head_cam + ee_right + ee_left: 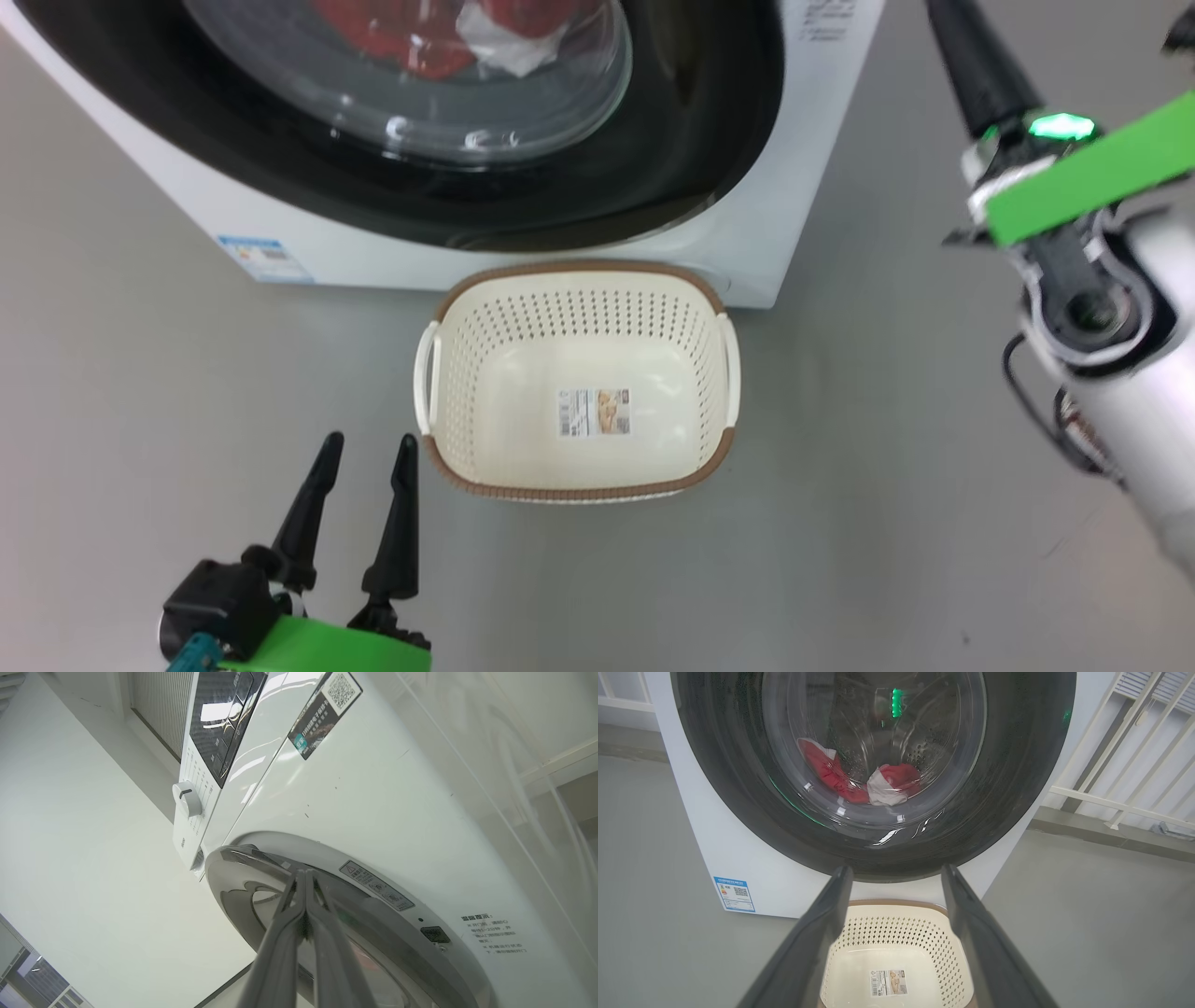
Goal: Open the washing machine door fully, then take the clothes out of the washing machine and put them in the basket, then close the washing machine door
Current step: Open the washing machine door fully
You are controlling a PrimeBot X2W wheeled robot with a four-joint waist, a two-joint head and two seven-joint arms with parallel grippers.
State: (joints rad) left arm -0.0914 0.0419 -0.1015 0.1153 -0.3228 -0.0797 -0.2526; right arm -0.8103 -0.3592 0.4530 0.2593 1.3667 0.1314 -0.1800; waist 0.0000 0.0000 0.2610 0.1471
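**Stage shown:** the first step is in hand and none is finished.

**Left:** My left end effector [371,439] hangs low over the matt grey floor [121,420]. Its two dark, tapered fingers are spread wide and hold nothing.

**Centre:** Just right of it and slightly ahead stands the basket [579,273], which is empty. It is a rounded rectangle of cream plastic with perforated walls, a brown woven-look rim, white side handles and a sticker on its smooth bottom.

Ahead of that end effector, beyond the basket, rises the washing machine [803,187], a glossy white box with a small blue label [264,259] at its lower corner. The washing machine door [700,140] is a broad glossy black ring around a bulging clear glass bowl. I judge that it lies against the front, not yet swung out.

Behind the glass, the clothes [831,772] rest low in the perforated steel drum. They are soft, crumpled red fabric with white panels.

**Right:** My right end effector [301,873] has its fingers pressed together on nothing, and their tips are at the door's silvery edge. I cannot tell whether they touch it.

**Remaining:** open the door fully, move the clothes into the basket, then close the door.
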